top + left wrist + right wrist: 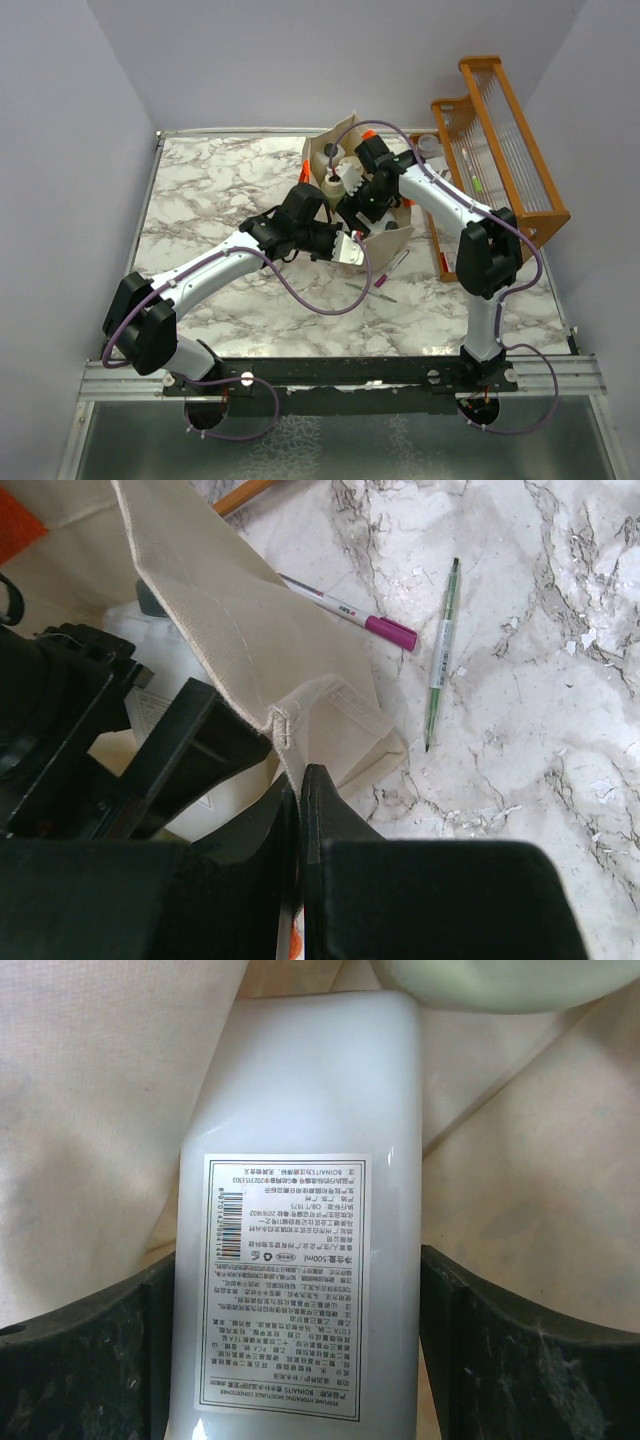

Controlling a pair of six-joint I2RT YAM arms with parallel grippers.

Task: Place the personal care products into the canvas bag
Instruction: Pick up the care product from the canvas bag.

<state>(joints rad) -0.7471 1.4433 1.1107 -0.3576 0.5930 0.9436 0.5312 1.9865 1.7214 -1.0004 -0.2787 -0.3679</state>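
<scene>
The canvas bag stands at the middle back of the marble table, with orange tabs. My left gripper is shut on the bag's near rim, the fabric pinched between its jaws. My right gripper reaches down inside the bag. In the right wrist view it is shut on a white bottle with a printed label, one finger against each side. A beige bottle with a cream cap stands in the bag. A pale rounded bottle lies beyond the white one.
An orange slatted rack stands at the back right, close to the right arm. A pink-capped marker and a green pen lie on the marble just in front of the bag, near my left gripper.
</scene>
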